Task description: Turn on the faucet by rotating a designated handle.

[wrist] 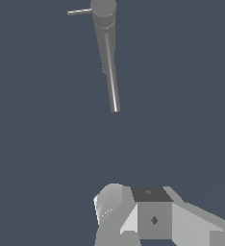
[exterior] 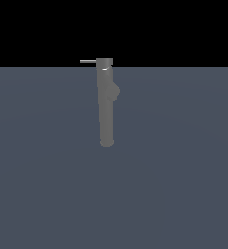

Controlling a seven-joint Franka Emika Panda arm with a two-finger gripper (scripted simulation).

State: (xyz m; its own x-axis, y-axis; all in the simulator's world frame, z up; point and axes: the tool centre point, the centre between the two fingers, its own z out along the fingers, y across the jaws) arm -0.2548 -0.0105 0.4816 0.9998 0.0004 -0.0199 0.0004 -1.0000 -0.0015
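On the flat blue-grey floor [exterior: 47, 185] stands the faucet [exterior: 106, 112], a slim matte grey column with a rounded side bump. Its thin rod handle [exterior: 87, 62] juts toward the exterior view's left. The gripper [wrist: 153, 216], blocky and cut off, is well apart; its opening cannot be told.

Faucet [exterior: 106, 104] dk grey; handle [exterior: 87, 62] lighter grey

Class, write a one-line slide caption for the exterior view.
Tall grey faucet upright, thin handle jutting toward the exterior view's left.
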